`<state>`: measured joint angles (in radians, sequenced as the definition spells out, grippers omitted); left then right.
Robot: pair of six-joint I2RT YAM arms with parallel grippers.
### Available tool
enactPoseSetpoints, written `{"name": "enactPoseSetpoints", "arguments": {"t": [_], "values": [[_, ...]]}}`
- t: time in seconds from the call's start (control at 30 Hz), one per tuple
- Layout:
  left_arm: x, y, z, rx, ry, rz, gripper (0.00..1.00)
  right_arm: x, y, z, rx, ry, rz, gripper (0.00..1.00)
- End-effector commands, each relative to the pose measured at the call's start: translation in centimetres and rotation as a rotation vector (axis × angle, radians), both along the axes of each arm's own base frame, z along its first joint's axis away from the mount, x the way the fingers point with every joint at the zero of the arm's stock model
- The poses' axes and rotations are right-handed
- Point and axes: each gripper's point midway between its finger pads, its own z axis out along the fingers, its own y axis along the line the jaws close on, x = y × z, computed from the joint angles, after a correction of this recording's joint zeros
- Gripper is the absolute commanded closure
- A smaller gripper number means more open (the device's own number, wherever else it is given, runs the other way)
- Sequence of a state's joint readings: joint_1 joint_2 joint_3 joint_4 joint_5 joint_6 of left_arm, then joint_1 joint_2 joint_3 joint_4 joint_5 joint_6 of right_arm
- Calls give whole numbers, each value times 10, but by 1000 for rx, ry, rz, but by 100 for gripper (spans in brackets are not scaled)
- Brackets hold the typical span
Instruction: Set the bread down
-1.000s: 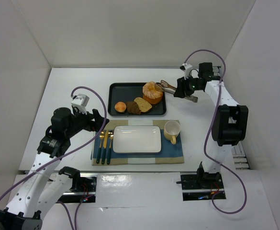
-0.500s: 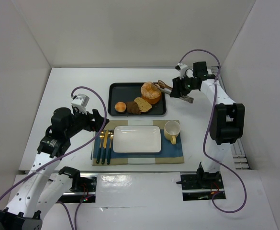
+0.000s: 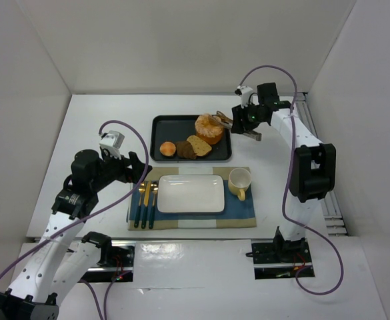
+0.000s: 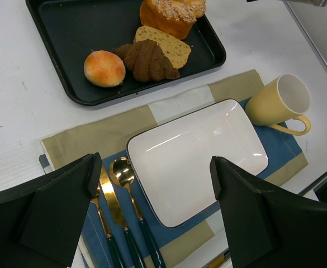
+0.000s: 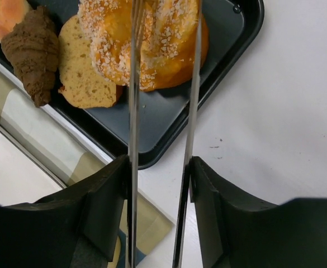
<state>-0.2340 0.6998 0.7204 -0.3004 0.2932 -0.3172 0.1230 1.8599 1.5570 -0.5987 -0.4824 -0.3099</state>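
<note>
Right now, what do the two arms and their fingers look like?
Left arm and right arm: white links, black joint housings. A purple cable loops off each wrist. The fingers are matte black, broad and wedge-shaped.

The bread (image 3: 209, 129), a big round golden-orange bun with a pale speckled top, sits upright in the tray's (image 3: 171, 127) far right corner.

White table (image 3: 101, 120) carries 2 things: black tray (image 3: 171, 127) (far side), striped placemat (image 3: 241, 210).
</note>
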Motion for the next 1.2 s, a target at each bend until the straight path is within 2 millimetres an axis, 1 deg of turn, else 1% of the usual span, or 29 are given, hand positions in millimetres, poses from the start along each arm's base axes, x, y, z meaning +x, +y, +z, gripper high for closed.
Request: {"name": "enactPoseSetpoints", "arguments": {"t": [0.0, 0.03, 0.1, 0.13, 0.17, 0.23, 0.33, 0.37, 0.4, 0.47, 0.5, 0.6, 0.63, 0.67, 0.7, 0.73, 0.77, 0.8, 0.87, 0.9, 0.93, 1.0, 1.03, 1.07, 1.13, 1.17], "values": [[4, -1, 23, -5, -70, -7, 2, 8, 8, 9, -8, -15, -18, 47], [4, -1, 23, -5, -70, -7, 2, 10, 9, 12, -1, -19, -25, 53], [3, -2, 23, -8, -70, -16, 2, 8, 11, 11, -10, -11, -22, 62], [3, -2, 23, -8, -70, -16, 2, 8, 11, 13, -10, -11, -22, 69], [3, -2, 23, -8, -70, -16, 2, 8, 11, 9, -11, -2, -22, 73], [3, -2, 23, -8, -70, -16, 2, 6, 11, 8, -13, 9, -22, 80], [1, -2, 25, -10, -79, -16, 2, 5, 11, 16, -6, -5, -28, 97], [1, -2, 25, -10, -79, -16, 2, 5, 11, 16, -6, -5, -28, 100], [1, -2, 25, -10, -79, -16, 4, 4, 12, 26, 6, -32, -22, 100], [1, -2, 25, -10, -79, -16, 4, 2, 14, 35, 16, -49, -16, 100], [1, -2, 25, -10, -79, -16, 4, 3, 14, 45, 21, -78, -16, 100], [1, -2, 25, -10, -79, -16, 5, 1, 18, 56, 41, -107, 9, 100], [1, -2, 25, -10, -79, -16, 5, 1, 13, 63, 43, -123, 0, 100], [1, -2, 25, -10, -79, -16, 5, -1, 15, 71, 52, -142, 17, 100], [1, -2, 25, -10, -79, -16, 5, -2, 12, 75, 61, -150, 15, 100], [1, -2, 21, -8, -70, -16, 5, -4, 14, 80, 67, -163, 31, 100], [1, -2, 21, -8, -70, -16, 5, -8, 12, 88, 78, -181, 42, 100], [1, -2, 21, -8, -70, -16, 5, -8, 12, 88, 78, -182, 42, 100], [1, -2, 21, -8, -70, -16, 5, -14, 13, 97, 83, -205, 60, 100], [1, -2, 21, -8, -70, -16, 5, -17, 12, 96, 78, -206, 65, 100], [2, -2, 19, -6, -61, -16, 5, -21, 14, 104, 88, -223, 74, 100], [2, -2, 19, -5, -61, -16, 5, -27, 15, 105, 93, -227, 90, 100], [2, -2, 19, -5, -61, -16, 5, -32, 16, 112, 102, -236, 99, 100], [2, -2, 19, -5, -61, -16, 5, -35, 17, 113, 109, -235, 105, 100], [2, -2, 19, -5, -61, -16, 5, -43, 20, 121, 123, -249, 134, 100], [2, -2, 19, -5, -61, -16, 5, -53, 20, 121, 126, -236, 152, 100]]}}
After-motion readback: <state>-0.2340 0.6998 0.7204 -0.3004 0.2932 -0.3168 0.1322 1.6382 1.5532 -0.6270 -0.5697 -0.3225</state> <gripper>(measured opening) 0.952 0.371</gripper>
